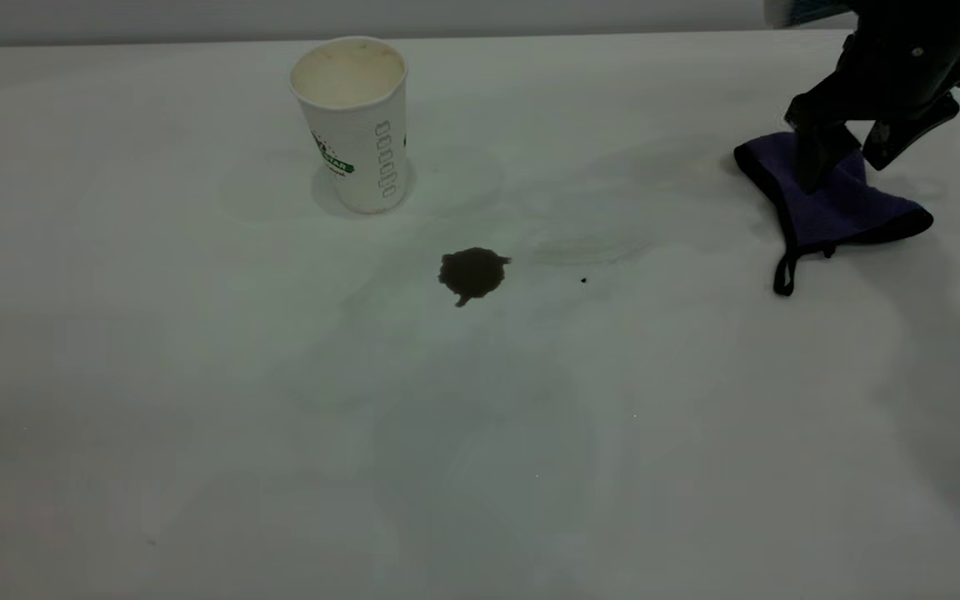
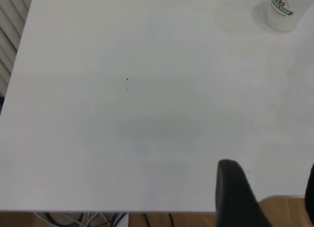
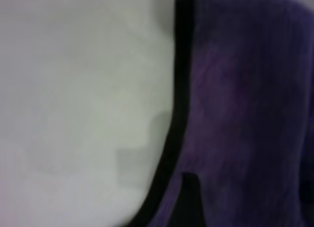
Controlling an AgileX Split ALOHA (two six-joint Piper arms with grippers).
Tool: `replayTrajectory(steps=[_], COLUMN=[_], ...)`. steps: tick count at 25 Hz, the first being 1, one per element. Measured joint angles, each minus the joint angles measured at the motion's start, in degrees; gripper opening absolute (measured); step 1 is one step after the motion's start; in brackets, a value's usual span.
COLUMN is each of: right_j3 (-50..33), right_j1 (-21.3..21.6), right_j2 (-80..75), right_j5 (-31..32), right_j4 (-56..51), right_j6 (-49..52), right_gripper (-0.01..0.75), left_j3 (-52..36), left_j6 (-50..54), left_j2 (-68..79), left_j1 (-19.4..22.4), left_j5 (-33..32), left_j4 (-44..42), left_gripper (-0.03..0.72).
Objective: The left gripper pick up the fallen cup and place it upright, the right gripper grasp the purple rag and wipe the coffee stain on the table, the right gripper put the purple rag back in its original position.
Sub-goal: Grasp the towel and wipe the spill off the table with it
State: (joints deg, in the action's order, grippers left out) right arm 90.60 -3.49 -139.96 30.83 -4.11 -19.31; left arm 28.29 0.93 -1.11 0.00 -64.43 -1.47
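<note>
The cup (image 1: 355,125) stands upright at the back of the table (image 1: 197,417), mouth up, logo facing left; the left wrist view shows the cup (image 2: 282,11) far off. The coffee stain (image 1: 473,273) is a dark blotch in front of the cup, near the table's middle. The purple rag (image 1: 838,204) lies crumpled at the right, its black loop trailing toward the front. My right gripper (image 1: 847,171) is just above the rag with its fingers apart, one fingertip (image 3: 189,197) over the cloth (image 3: 245,99). My left gripper (image 2: 272,187) is open and empty at the table's edge, outside the exterior view.
A tiny black speck (image 1: 583,280) lies right of the stain. Faint smears mark the tabletop around the cup. In the left wrist view the table's edge (image 2: 122,210) shows with cables and a wooden floor beyond it.
</note>
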Motion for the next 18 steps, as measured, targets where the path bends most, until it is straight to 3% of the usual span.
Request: replayTrajectory(steps=[5,9,11,15,16,18], right_j3=[2.4,2.9,3.2,3.3,3.3,3.3], right_j1=[0.2,1.3,1.4,0.6,0.1,-1.1], right_j2=[-3.4,-5.2,-5.4,-5.5,-5.5,-5.4], right_j5=[-2.8,-3.5,-3.5,-2.9,-2.8,-2.8], right_j4=[2.9,2.6,1.9,-0.5,-0.5,-0.7], right_j6=[1.2,2.9,3.0,2.9,2.4,1.4], right_gripper=[0.697,0.610,0.506,0.142,0.091,0.071], left_j3=[0.0,0.0,0.0,0.0,0.0,0.0], left_j6=[0.0,0.0,0.0,0.0,0.0,0.0], left_j2=[0.0,0.0,0.0,0.0,0.0,0.0], left_j1=[0.0,0.0,0.0,0.0,0.0,0.0], left_j5=[0.0,0.0,0.0,0.0,0.0,0.0], left_j4=[0.0,0.0,0.0,0.0,0.0,0.0], left_gripper=[0.414,0.414,0.414,0.414,0.414,0.414])
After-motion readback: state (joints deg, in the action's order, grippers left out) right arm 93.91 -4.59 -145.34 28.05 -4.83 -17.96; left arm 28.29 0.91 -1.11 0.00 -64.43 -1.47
